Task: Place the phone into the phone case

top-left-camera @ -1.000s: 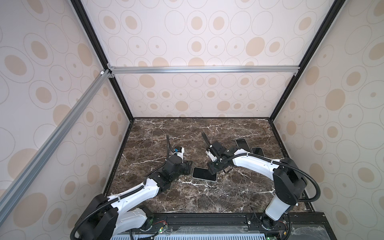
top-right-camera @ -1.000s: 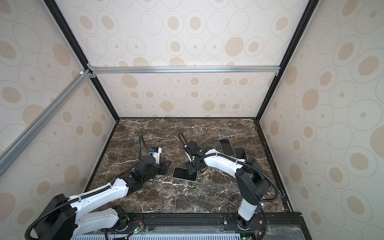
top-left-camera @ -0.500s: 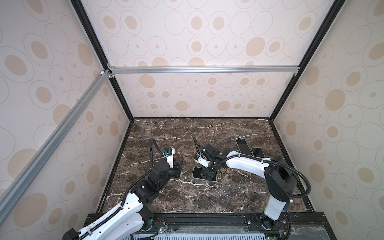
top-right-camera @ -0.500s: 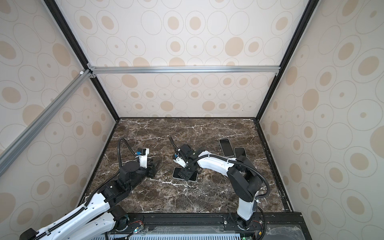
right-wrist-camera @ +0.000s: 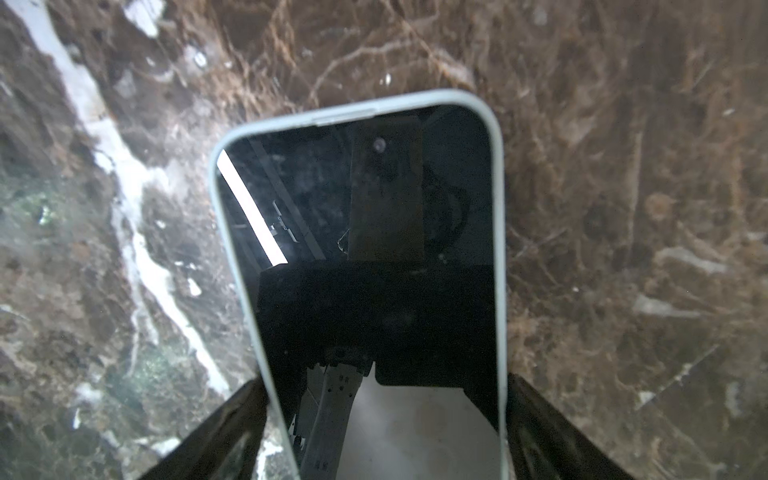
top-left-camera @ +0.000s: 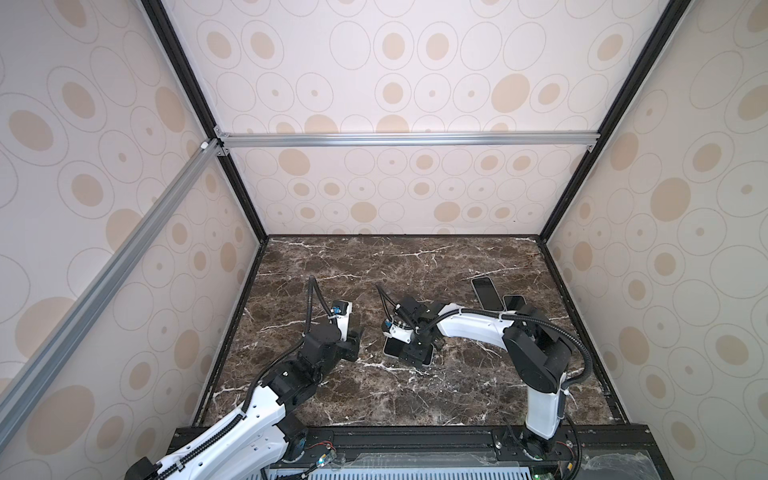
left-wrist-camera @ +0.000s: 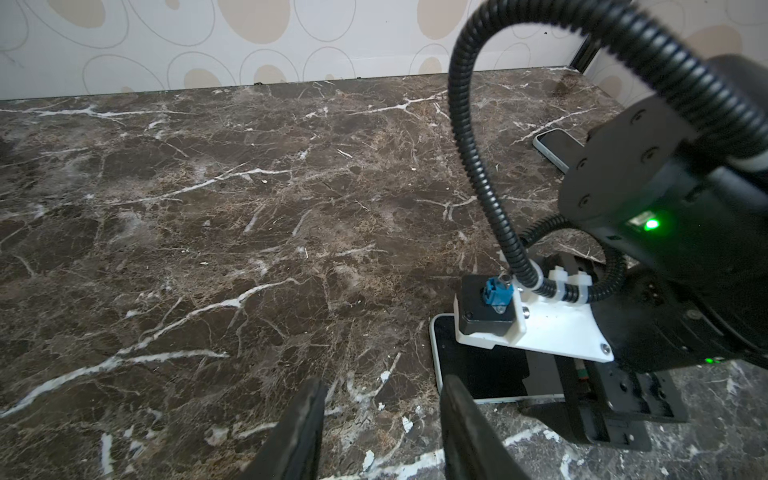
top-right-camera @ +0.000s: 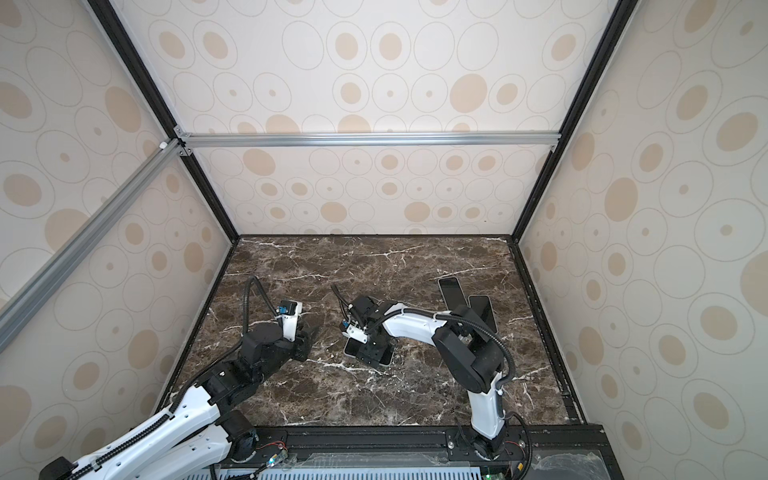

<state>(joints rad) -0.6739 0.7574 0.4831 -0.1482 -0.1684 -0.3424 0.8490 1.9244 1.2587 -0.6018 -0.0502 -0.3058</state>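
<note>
Phone (right-wrist-camera: 374,249) flat at the middle of the table (top-left-camera: 374,270), apparently already seated in its pale phone case (right-wrist-camera: 497,208); right gripper (right-wrist-camera: 385,379) straddles it, jaws wide, clamping or not indiscernible; left gripper (left-wrist-camera: 382,378), parted and empty, hovers to its left; whether grip or release comes next is unclear.

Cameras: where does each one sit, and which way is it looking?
Top views: high at the front, looking down into the booth; left arm, right arm, left gripper, and right gripper over the pale-rimmed phone.
Left wrist: on the left arm, looking low across the table past its open fingers; the right arm shows.
Right wrist: on the right arm, looking straight down at the phone, its fingers either side.
Shared: every view shows that phone; top and left wrist views also show another phone farther back.
</note>
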